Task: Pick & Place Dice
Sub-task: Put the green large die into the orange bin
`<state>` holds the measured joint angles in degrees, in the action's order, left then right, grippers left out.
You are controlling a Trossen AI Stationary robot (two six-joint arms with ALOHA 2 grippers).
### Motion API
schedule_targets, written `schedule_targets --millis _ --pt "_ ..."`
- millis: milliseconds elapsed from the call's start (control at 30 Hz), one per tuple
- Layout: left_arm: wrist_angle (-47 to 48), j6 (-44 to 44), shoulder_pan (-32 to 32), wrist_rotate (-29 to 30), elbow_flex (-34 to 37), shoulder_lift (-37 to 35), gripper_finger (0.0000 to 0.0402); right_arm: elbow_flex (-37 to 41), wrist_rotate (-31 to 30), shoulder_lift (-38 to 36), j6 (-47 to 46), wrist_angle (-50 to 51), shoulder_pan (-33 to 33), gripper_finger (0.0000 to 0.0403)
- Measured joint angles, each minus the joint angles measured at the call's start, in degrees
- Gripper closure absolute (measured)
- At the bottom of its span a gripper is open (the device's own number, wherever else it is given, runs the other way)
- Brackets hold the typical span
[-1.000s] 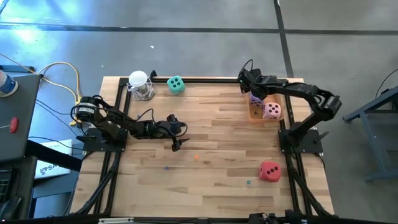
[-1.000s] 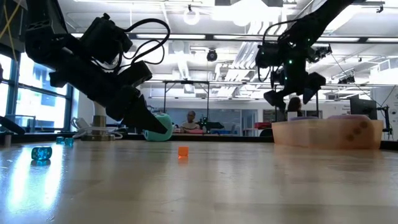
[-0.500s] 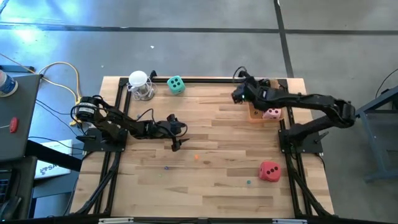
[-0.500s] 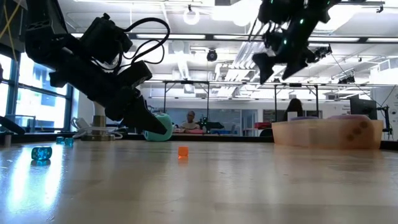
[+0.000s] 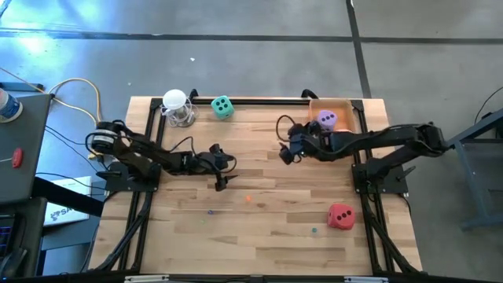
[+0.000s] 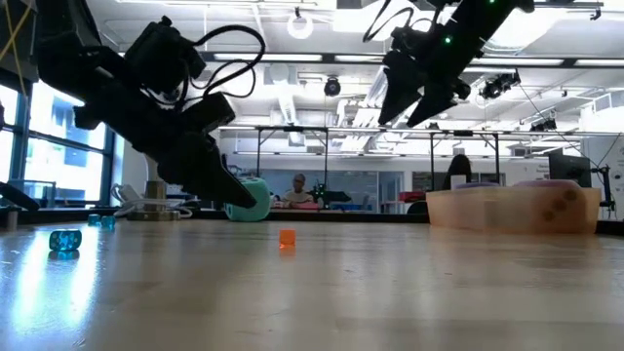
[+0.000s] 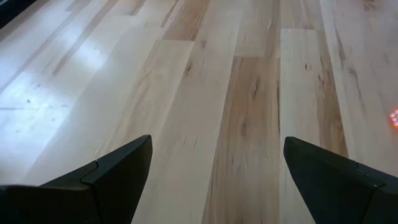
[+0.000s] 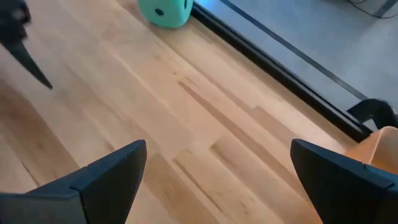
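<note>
1. Since the earlier frame the right gripper (image 5: 286, 151) has swung away from the shallow orange-tan tray (image 5: 350, 108) at the table's far right corner and out over the bare planks toward the middle of the light wooden table (image 5: 259, 236), high above the surface in the low view; its fingers stand wide apart and hold nothing.
2. With the arm gone from over the tray, the soft purple die (image 5: 328, 119) shows inside it; the pink die cannot be made out, since the right arm crosses the tray's near side.
3. Mint-green die (image 5: 222, 107), a soft-looking cube with dark pips, sits near the far edge just beside a white round-topped object on a clear base (image 5: 178, 107); the right wrist view has it ahead (image 8: 165, 11).
4. Red die (image 5: 339, 215) lies near the front right, well apart from both arms.
5. Left gripper (image 5: 222, 178) hangs low over the middle-left planks, fingers spread apart and empty, and seems to wait.
6. Tiny coloured dice, one orange (image 6: 287, 237), dot the boards.
7. Judging by looks, the large dice are light, squashy foam: they should yield to a squeeze and not slip. A hold across two opposite flat faces, jaws square to the cube, seems safest; a corner pinch would likely twist it.
</note>
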<state>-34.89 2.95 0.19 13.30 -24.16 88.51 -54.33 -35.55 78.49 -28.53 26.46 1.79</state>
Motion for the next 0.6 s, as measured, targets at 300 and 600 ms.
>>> schedule_targets --millis 300,600 --pt "11.3 2.3 0.0 0.0 0.0 -10.2 0.0049 0.0 1.3 3.1 0.3 -2.3 -0.8 0.0014" --pt "14.5 3.5 0.0 0.0 0.0 -10.7 0.0049 0.0 1.3 3.4 0.3 -5.5 -0.8 0.0014"
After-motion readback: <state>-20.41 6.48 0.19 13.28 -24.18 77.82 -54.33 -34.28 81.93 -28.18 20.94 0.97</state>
